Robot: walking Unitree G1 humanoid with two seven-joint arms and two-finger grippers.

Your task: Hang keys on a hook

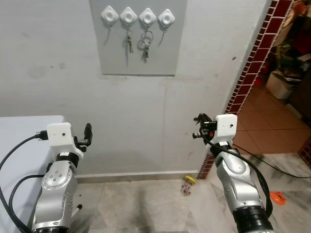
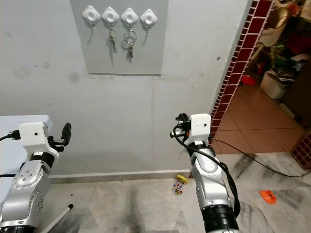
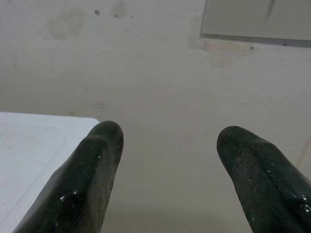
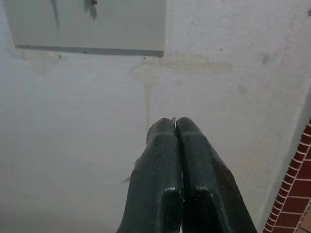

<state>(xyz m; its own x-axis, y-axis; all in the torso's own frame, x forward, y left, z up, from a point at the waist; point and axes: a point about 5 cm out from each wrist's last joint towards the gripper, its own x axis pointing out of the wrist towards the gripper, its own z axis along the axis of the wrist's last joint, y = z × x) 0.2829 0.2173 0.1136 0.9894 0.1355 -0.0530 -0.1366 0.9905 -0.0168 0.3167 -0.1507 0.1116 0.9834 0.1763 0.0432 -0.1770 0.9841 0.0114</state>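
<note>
**Right pincer carrying something thin toward the hook board**

The right pincer [image 4: 176,127] is raised before the wall, its fingers pressed together; a thin sliver of metal peeps out at the tips, most likely part of the keys, though too little shows to be sure. The left pincer [image 3: 167,141] is spread wide with nothing in it, held beside the right edge of the white table [image 1: 24,131].

High on the wall is a grey board [image 1: 138,39] with four white hooks in a row. The first hook [image 1: 110,17] and the fourth hook [image 1: 166,18] look free. The second hook [image 1: 129,17] carries a key [image 1: 129,43], and the third hook [image 1: 147,17] carries a ring with keys [image 1: 145,42]. The board sits well above both pincers, up and to the left of the right one.

My reading: this is the carry step, with the hanging itself not yet done. The next move calls for lifting the right arm up to the board's row of hooks and steering to a free one; the fourth is the nearer side. The ring would have to be slid over the hook's tip before the fingers part, and since so little of the load shows, its hang and facing cannot be judged from here.

On the floor by the wall lies a small yellow scrap [image 1: 188,183]; a brick pillar [image 1: 252,63] stands to the right
</note>
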